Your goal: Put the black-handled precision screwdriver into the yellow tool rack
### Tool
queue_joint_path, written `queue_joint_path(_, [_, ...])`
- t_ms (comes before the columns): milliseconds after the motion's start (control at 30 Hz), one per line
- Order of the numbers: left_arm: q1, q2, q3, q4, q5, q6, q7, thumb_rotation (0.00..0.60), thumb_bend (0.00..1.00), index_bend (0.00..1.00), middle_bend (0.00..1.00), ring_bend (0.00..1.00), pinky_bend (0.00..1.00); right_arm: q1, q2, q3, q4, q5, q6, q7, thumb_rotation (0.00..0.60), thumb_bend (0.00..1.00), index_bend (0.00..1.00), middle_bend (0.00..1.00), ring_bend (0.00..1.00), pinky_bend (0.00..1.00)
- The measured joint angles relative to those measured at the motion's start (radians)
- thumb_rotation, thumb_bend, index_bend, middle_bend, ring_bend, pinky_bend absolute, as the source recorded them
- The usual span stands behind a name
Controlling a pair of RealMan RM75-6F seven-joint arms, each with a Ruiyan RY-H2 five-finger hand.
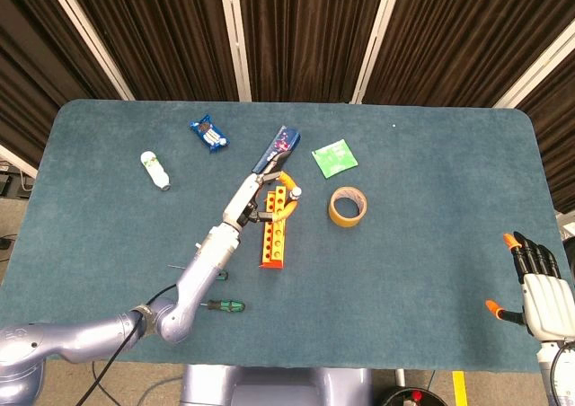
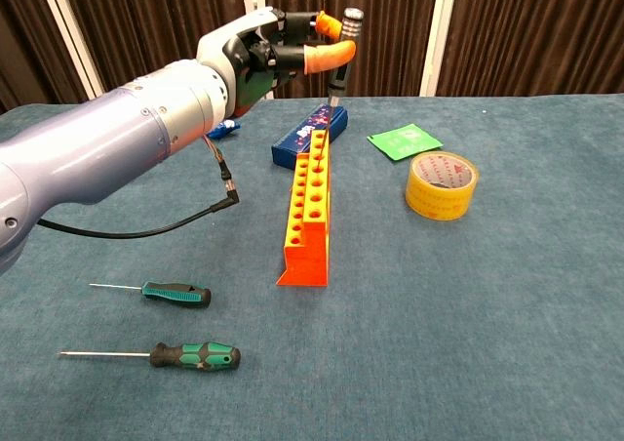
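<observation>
We see the left hand (image 2: 278, 46) pinching the black-handled precision screwdriver (image 2: 340, 53) upright, its tip above the far end of the yellow tool rack (image 2: 309, 207) on the surface (image 2: 487, 314). The right hand (image 1: 541, 287) is held above the surface's edge, fingers apart, holding nothing.

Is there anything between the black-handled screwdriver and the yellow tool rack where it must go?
Nothing visible blocks the way. The left robot hand holds the black-handled screwdriver upright above the far end of the yellow tool rack, with only open air below its tip. The blue packet lies behind the rack, not over its holes.
</observation>
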Motion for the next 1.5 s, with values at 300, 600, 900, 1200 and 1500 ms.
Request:
queue_joint_path(300, [0.001, -0.012, 0.018, 0.028, -0.017, -0.011, -0.003, 0.600, 0.36, 0.63, 0.02, 0.00, 0.02, 0.000, -0.001, 0.001, 0.002, 0.000, 0.002, 0.001, 0.600, 0.03, 0.00, 0.00, 0.00, 0.00])
queue_joint_path(600, [0.015, -0.006, 0.049, 0.047, -0.029, -0.037, 0.007, 0.600, 0.36, 0.63, 0.02, 0.00, 0.02, 0.002, -0.006, 0.001, 0.005, 0.002, -0.004, 0.001, 0.600, 0.03, 0.00, 0.00, 0.00, 0.00])
queue_joint_path(900, [0.018, 0.002, 0.061, 0.059, -0.041, -0.071, 0.015, 0.600, 0.36, 0.63, 0.03, 0.00, 0.02, 0.003, -0.003, 0.003, -0.002, 0.007, -0.005, 0.001, 0.600, 0.03, 0.00, 0.00, 0.00, 0.00])
queue_joint_path(1200, [0.014, 0.020, 0.073, 0.064, -0.072, -0.116, 0.055, 0.600, 0.36, 0.62, 0.03, 0.00, 0.02, 0.005, -0.005, 0.003, 0.008, -0.003, -0.001, 0.001, 0.600, 0.03, 0.00, 0.00, 0.00, 0.00])
queue_joint_path(1500, [0.013, 0.028, 0.077, 0.061, -0.084, -0.126, 0.091, 0.600, 0.36, 0.62, 0.03, 0.00, 0.02, 0.005, -0.005, 0.003, 0.009, -0.003, -0.001, 0.003, 0.600, 0.04, 0.00, 0.00, 0.00, 0.00])
